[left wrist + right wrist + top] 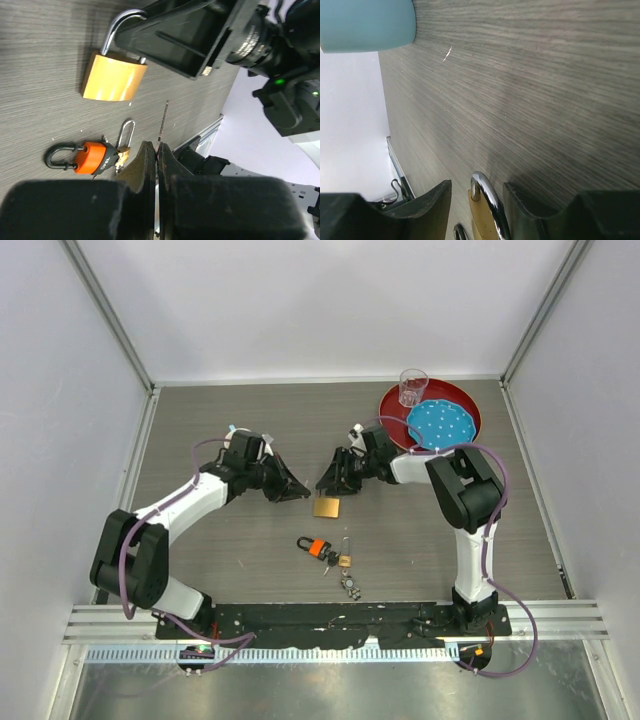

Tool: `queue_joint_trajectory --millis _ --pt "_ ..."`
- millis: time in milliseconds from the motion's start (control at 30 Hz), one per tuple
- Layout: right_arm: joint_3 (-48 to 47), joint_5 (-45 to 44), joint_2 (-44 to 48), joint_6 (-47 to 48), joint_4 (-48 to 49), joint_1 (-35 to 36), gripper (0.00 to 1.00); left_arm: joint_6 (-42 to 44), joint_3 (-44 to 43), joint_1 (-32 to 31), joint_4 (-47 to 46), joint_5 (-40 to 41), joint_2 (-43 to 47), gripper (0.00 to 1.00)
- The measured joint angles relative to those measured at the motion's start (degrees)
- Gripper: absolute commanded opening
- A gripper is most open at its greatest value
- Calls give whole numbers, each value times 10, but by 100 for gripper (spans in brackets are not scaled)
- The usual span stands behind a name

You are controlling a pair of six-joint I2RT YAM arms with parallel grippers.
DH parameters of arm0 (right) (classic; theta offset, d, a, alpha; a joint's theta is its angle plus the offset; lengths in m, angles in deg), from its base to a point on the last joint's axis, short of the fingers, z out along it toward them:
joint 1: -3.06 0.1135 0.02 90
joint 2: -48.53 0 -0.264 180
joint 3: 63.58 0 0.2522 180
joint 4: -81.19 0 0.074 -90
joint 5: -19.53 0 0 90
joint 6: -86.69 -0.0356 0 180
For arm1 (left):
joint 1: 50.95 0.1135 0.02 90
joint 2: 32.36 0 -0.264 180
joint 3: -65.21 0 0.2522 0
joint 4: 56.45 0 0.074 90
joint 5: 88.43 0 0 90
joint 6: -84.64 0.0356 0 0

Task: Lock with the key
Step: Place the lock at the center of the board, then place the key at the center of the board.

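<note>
The big brass padlock lies flat on the table between my two grippers, its silver shackle raised out of the body. My right gripper is open, and in its wrist view the shackle stands between the fingers with a gap on each side. A small padlock with an orange body and a black shackle lies nearer the arm bases, also visible in the left wrist view. My left gripper is shut on a thin key, its fingers pressed together above the table left of the padlock.
A tiny brass padlock with a silver keychain lies beside the orange padlock. At the back right stands a red tray holding a blue dotted plate and a clear cup. White walls enclose the table.
</note>
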Motion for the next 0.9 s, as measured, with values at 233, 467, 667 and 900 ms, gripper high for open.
queue_joint_trajectory --millis 233,467,667,900 --pt "-60 -33 3 63 -111 -6 59 19 -14 0 37 0 -21 0" --pt "-113 -93 7 123 -213 -9 60 24 -17 0 48 2 -43 0" --pt "-135 -130 30 149 -281 -18 66 24 -21 0 53 2 -67 0" --pt "-151 -139 118 163 -333 -30 70 23 -36 0 47 3 -107 0"
